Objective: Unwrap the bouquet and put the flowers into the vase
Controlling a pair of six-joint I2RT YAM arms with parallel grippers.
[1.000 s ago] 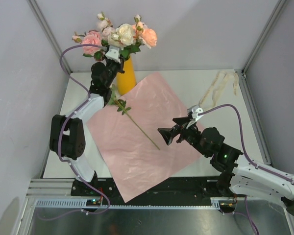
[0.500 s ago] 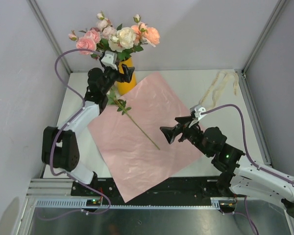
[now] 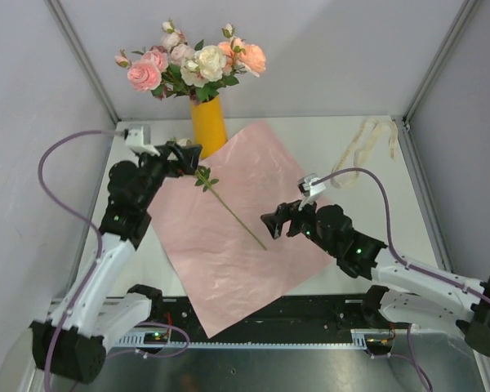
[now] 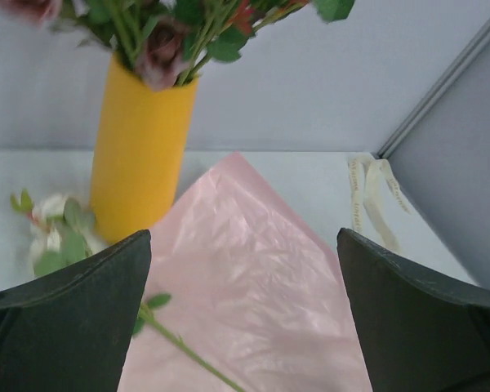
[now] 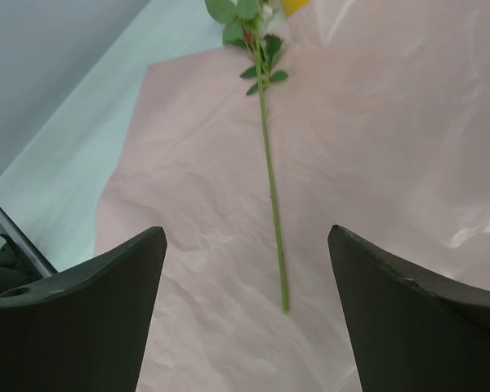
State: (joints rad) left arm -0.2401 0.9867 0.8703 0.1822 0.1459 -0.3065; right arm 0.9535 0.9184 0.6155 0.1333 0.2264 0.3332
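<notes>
Left claw point(image 3: 188, 153) drawn back; pink paper point(image 3: 253, 192) covers white table point(image 3: 314, 137).

Top external view: fixed above and behind the arm bases, looking down on the whole table point(image 3: 310, 139). Left wrist view: low and close, facing the vase point(image 4: 143, 139) between its own fingers point(image 4: 65, 327). Right wrist view: close, angled down along the loose stem point(image 5: 269, 204). All three share the pink paper point(image 3: 229, 253)

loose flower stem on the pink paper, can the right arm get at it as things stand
Probably yes: the right gripper stands open, aimed at the cut end of the stem, with only bare pink paper between them.
</notes>
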